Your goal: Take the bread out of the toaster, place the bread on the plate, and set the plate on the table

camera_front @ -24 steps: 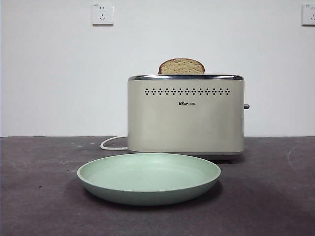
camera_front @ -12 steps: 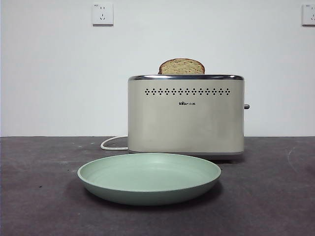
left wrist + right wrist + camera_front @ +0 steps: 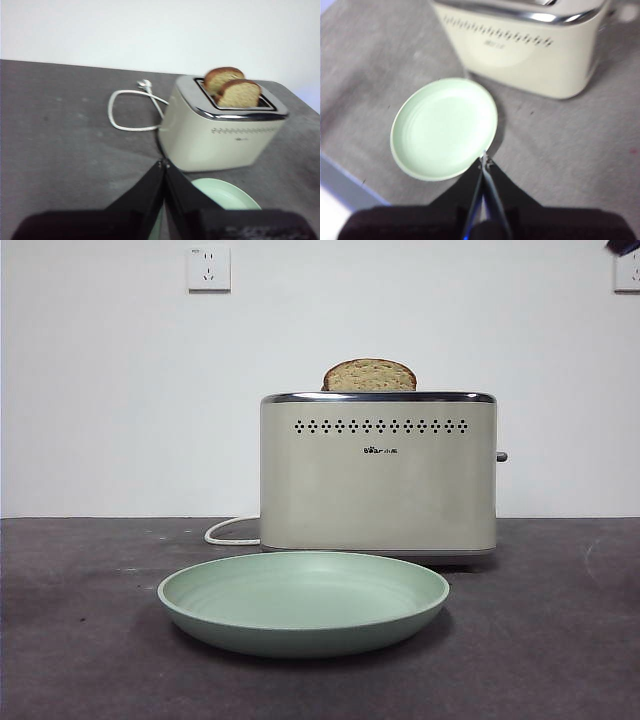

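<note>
One black arm tip (image 3: 622, 246) has appeared — bread (image 3: 369, 376), plate (image 3: 303, 602) unmoved.

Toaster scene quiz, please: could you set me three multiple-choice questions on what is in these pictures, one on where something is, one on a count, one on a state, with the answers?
1. Where does the plate lie?
A. on the table in front of the toaster
B. on top of the toaster
C. behind the toaster

2. How many bread slices stand in the toaster?
A. none
B. two
C. four

3. How do both grippers stand?
A. each clamped on a slice
B. wide open
C. shut, holding nothing

Answers:
1 A: the front view shows the plate on the table, nearer than the toaster.
2 B: the left wrist view shows the bread and the other slice side by side in the slots.
3 C: the left gripper and the right gripper show jaws pressed together in the air, with nothing between them.
</note>
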Controlling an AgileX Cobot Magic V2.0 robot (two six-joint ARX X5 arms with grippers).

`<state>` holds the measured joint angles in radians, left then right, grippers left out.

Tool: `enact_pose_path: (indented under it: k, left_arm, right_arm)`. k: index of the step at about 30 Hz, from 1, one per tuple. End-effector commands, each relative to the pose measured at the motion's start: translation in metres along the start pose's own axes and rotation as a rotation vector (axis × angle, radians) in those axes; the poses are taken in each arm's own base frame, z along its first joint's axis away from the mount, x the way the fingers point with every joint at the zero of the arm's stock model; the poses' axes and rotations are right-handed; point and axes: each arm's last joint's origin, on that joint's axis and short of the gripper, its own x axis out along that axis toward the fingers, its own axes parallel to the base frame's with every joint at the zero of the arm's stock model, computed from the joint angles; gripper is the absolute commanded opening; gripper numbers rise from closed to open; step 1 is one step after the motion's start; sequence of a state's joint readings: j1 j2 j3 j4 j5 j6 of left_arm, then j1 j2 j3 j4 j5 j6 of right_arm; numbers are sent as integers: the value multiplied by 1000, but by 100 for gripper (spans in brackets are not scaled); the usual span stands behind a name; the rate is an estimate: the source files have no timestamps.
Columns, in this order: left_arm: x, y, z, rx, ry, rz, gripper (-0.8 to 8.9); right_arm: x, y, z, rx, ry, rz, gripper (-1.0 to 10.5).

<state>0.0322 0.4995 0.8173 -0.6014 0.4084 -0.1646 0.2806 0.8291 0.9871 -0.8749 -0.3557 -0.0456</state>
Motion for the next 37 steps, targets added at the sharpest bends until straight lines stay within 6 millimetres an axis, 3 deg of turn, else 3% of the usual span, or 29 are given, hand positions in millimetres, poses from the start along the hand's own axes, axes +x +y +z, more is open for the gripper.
enact_pose_path:
  k: [1, 11, 13, 15, 17, 31, 37]
  left_arm:
    - [0, 0, 0, 14, 3, -17, -6]
    - [1, 0, 1, 14, 3, -17, 10]
    - [2, 0, 1, 12, 8, -16, 145]
    - [4, 1, 1, 8, 17, -15, 435]
    - [8, 3, 1, 3, 31, -14, 578]
    - [35, 10, 11, 26, 41, -123, 574]
    - [59, 11, 22, 67, -7, -235, 566]
  right_arm:
    - [1, 3, 0, -30, 1, 24, -12]
    - [1, 4, 0, -39, 0, 28, 26]
    - [1, 4, 1, -40, -3, 27, 177]
    - [1, 3, 1, -40, -3, 27, 400]
    - [1, 3, 1, -39, -2, 27, 543]
    - [1, 3, 2, -44, -14, 22, 566]
    - [8, 1, 4, -37, 4, 24, 566]
